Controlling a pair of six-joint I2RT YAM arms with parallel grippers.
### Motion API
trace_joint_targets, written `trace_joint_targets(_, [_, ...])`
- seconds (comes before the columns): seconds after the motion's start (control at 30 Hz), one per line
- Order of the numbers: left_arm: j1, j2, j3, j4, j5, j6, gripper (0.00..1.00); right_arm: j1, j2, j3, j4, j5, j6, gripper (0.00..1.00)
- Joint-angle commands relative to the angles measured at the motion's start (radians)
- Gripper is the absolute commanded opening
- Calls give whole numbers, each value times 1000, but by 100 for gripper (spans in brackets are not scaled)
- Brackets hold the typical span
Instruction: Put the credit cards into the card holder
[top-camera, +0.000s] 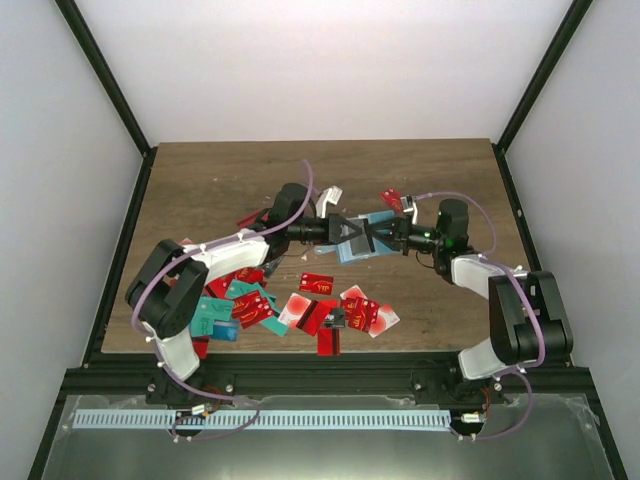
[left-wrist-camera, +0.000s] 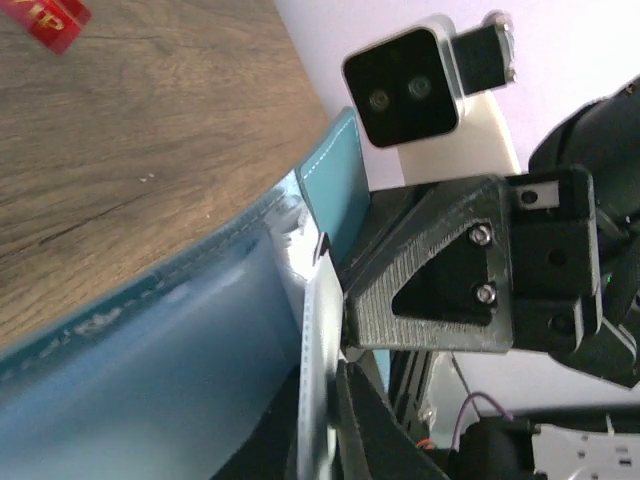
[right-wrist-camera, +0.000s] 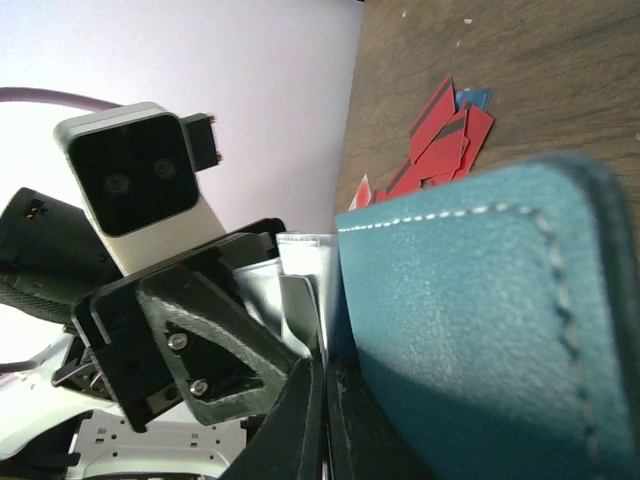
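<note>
The teal-blue card holder (top-camera: 362, 250) is held well above mid-table between both grippers. My left gripper (top-camera: 345, 232) comes in from the left and my right gripper (top-camera: 386, 236) from the right, tips nearly touching. In the left wrist view the holder (left-wrist-camera: 150, 370) fills the lower left, and my left gripper (left-wrist-camera: 335, 400) is shut on its pale inner panel (left-wrist-camera: 320, 340). In the right wrist view the holder (right-wrist-camera: 480, 330) fills the right, and my right gripper (right-wrist-camera: 328, 400) is shut on its edge beside pale panels (right-wrist-camera: 310, 270). Several red and teal credit cards (top-camera: 250, 300) lie scattered near the front.
More red cards (top-camera: 345, 315) lie front centre, one (top-camera: 316, 283) apart from them, and one red card (top-camera: 392, 197) behind the grippers. A red card (left-wrist-camera: 55, 20) and a small red pile (right-wrist-camera: 440, 140) show on the wood table (top-camera: 200, 190). Black frame posts stand at the sides.
</note>
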Motion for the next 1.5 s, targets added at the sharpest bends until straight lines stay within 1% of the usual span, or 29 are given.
trace_joint_targets(0.0, [-14, 20, 71, -86, -48, 44, 4, 20, 13, 29, -63, 2, -84, 4])
trace_joint_targets(0.03, [-14, 19, 91, -158, -103, 75, 4, 20, 9, 54, -168, 37, -154, 9])
trace_joint_targets(0.1, [-13, 30, 141, -329, -235, 121, 4, 20, -5, 102, -369, 157, -301, 22])
trace_joint_targets(0.17, [-12, 55, 204, -474, -351, 146, 4, 20, -29, 122, -476, 257, -406, 34])
trace_joint_targets(0.23, [-12, 93, 242, -558, -410, 151, 4, 25, -54, 112, -509, 296, -451, 42])
trace_joint_targets(0.3, [-14, 137, 280, -607, -440, 152, 4, 51, -72, 107, -525, 320, -486, 47])
trace_joint_targets(0.4, [-14, 206, 340, -677, -482, 133, 4, 137, -89, 119, -547, 390, -529, 54])
trace_joint_targets(0.47, [-14, 251, 385, -717, -493, 121, 4, 189, -90, 129, -568, 465, -555, 59])
trace_joint_targets(0.57, [-13, 309, 449, -773, -500, 113, 4, 242, -80, 138, -572, 548, -588, 66])
trace_joint_targets(0.67, [-14, 343, 492, -808, -512, 104, 4, 283, -56, 153, -576, 631, -621, 69])
trace_joint_targets(0.77, [-13, 359, 520, -830, -514, 95, 4, 326, -24, 164, -569, 703, -645, 70])
trace_joint_targets(0.93, [-13, 380, 566, -874, -515, 94, 7, 431, 27, 187, -566, 872, -671, 70])
trace_joint_targets(1.07, [-13, 394, 584, -890, -504, 93, 9, 465, 59, 195, -543, 974, -663, 72])
trace_joint_targets(1.2, [-12, 403, 598, -909, -512, 100, 10, 478, 98, 209, -531, 1048, -642, 72])
trace_joint_targets(1.3, [-14, 404, 600, -912, -509, 103, 11, 480, 128, 221, -522, 1073, -616, 71])
trace_joint_targets(1.47, [-15, 401, 600, -910, -505, 102, 12, 492, 176, 252, -512, 1086, -590, 66])
